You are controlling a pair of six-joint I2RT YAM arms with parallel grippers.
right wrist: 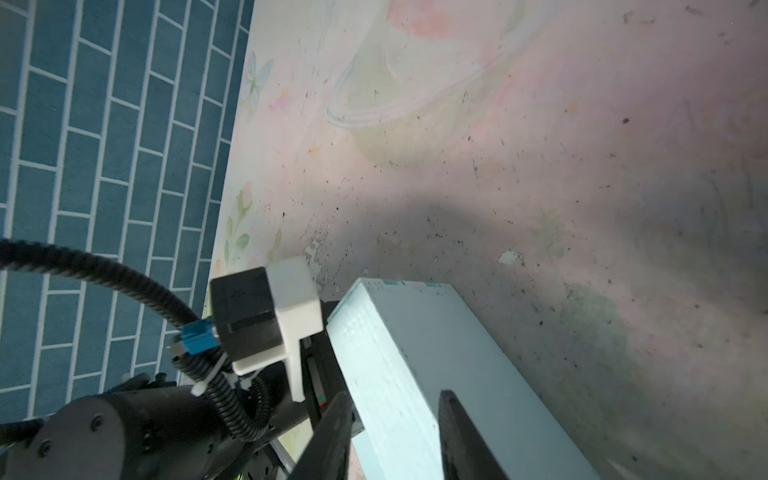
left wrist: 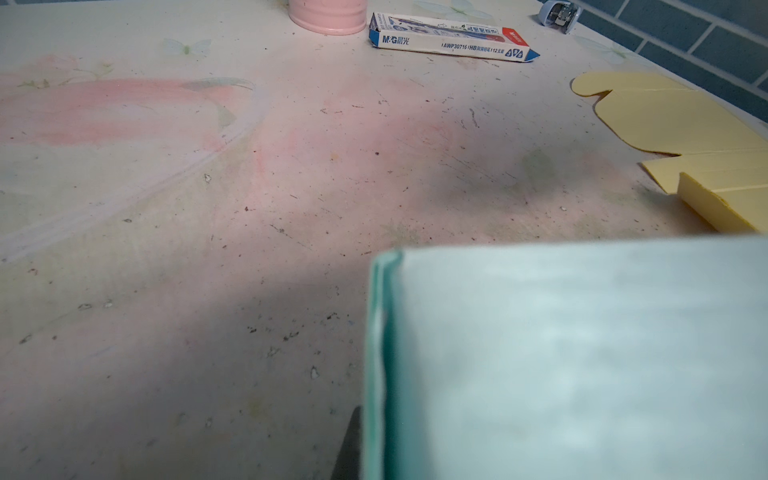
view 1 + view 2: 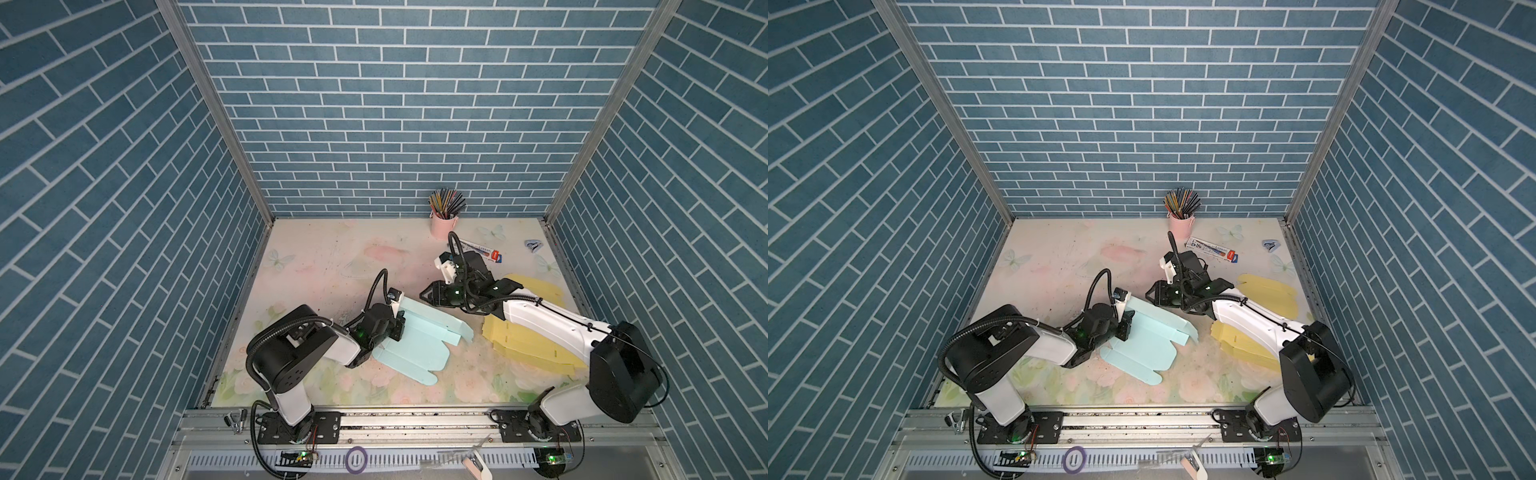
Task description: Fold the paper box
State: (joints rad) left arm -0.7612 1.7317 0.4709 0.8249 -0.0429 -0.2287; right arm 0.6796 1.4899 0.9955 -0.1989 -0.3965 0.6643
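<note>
In both top views the left arm reached in from the lower left of the frame, and the left pincer (image 3: 401, 326) (image 3: 1128, 326) sat at the left edge of the light blue paper box (image 3: 419, 353) (image 3: 1142, 353). Its jaws were closed on that edge. In the left wrist view a blurred blue panel of the box (image 2: 582, 353) filled much of the picture, with one dark finger (image 2: 351, 444) beside its folded rim.

The paper box lay just below the middle of the frame on the flowered table (image 3: 332, 266). It was partly folded: the rounded flaps were flat on the table at the lower side, and a long panel was raised along the upper side.

Just above and right of that raised panel was the right pincer (image 3: 423, 296) (image 3: 1148, 295), pointing to the left of the frame. In the right wrist view its two dark fingers (image 1: 461, 436) stood apart over the blue panel, so the right pincer (image 1: 395, 395) was open with nothing clamped.

Further right, near the back wall, stood a pink cup of pencils (image 3: 444, 226), with a pencil carton (image 3: 484, 249) lying near it. Flat yellow sheets (image 3: 528, 345) lay at the right of the frame, partly under the right arm. A small blue and white object (image 3: 534, 246) sat near the right back corner.
</note>
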